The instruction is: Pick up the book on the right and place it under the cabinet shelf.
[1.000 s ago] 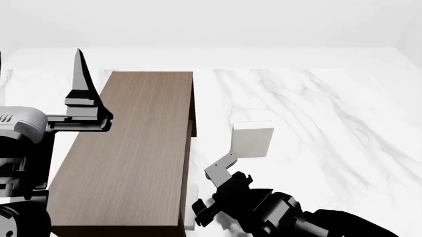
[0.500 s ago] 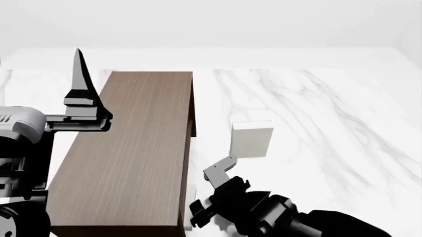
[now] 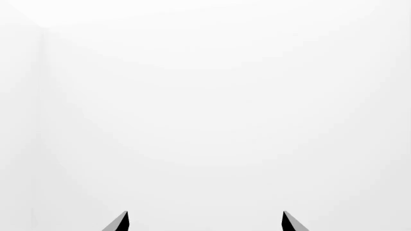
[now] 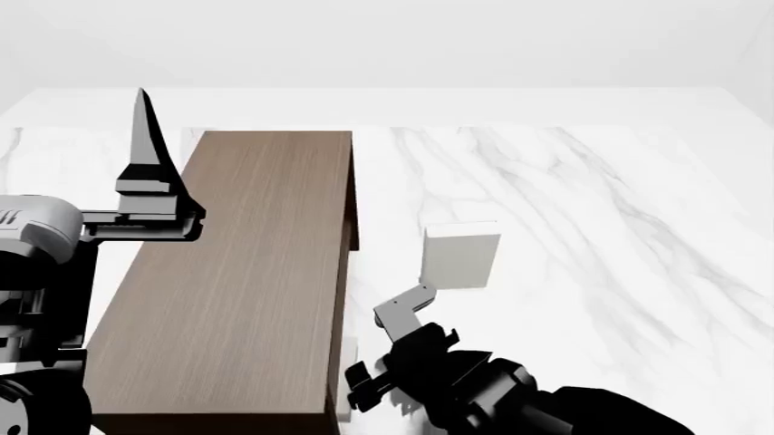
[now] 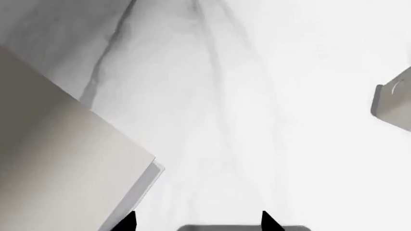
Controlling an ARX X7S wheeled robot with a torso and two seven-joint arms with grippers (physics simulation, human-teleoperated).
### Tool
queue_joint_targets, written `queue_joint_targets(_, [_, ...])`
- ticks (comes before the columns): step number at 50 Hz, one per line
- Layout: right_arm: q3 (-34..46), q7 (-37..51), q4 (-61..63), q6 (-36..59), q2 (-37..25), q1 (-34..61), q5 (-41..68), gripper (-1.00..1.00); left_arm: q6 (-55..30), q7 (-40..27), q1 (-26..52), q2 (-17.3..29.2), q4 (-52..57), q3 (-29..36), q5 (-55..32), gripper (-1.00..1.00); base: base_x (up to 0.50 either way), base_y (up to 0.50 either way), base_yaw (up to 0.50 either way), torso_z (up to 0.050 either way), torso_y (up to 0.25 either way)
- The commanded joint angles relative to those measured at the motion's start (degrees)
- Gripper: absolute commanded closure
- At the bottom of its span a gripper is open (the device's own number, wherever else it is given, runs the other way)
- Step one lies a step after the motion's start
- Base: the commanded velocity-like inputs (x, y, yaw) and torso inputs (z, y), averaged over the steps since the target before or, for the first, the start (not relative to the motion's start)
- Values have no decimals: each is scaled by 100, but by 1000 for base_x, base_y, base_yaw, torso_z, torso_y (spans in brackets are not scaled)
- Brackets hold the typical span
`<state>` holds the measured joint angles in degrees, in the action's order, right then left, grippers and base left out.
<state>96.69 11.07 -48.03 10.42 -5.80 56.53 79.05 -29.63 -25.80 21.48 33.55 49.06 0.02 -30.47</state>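
The book on the right [image 4: 459, 256] is plain white and lies on the marble table, right of the dark brown cabinet shelf [image 4: 242, 272]. It shows as a small white corner in the right wrist view [image 5: 395, 103]. My right gripper [image 4: 384, 349] is open and empty, low over the table between that book and the cabinet's near right corner; its fingertips stand apart in the right wrist view [image 5: 197, 222]. My left gripper [image 4: 145, 154] is raised left of the cabinet, open and empty, facing only blank white wall in its wrist view [image 3: 204, 222].
A second plain white book [image 4: 346, 385] lies against the cabinet's near right side, partly hidden by the cabinet's edge. It fills the right wrist view's side [image 5: 64, 163], close to one fingertip. The white marble table [image 4: 604, 208] spreads to the right and behind.
My right gripper has shifted slightly nearer and to the left. The books, the cabinet and the left arm have not moved.
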Motion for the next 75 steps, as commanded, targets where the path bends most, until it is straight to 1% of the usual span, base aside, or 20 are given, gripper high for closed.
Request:
queue_joint_targets(1, [-790,-344,-443,-97,210,137,-878,-100,26,-12,-7,11,-9,3,1,-100,0,0,0,0,0])
queue_joint_targets(15, [-891,-55,89,-55,-70,286,-820,-100,18,-41,-8,36,20,-5,-30,-100,-1,-1,-2,0,0])
queue_joint_targets(31, [-932,1107,2618,378,-1363,540,-601,-100,29,-66,-11,58,30,-37,-84,-100,-2,-2,-4,1,2])
queue_joint_targets(51, [-1152,2021,4186,761,-2474,1041,-332,-100,36,-97,-2,76,33,-13,-101,-100,0,0,0,0,0])
queue_joint_targets(57, [-1227,2340,4854,852,-2831,1217,-279,-100,28,-115,3,87,50,-14,-111,-100,0,0,0,0,0])
queue_joint_targets(68, [-1623,3142,6538,724,-3742,1574,-178,-100,21,-136,-14,114,88,-8,-125,-100,0,0,0,0,0])
queue_joint_targets(75, [-1865,3606,7445,472,-4248,1594,-176,-100,-17,-174,-32,143,121,15,-102,-100,0,0,0,0,0])
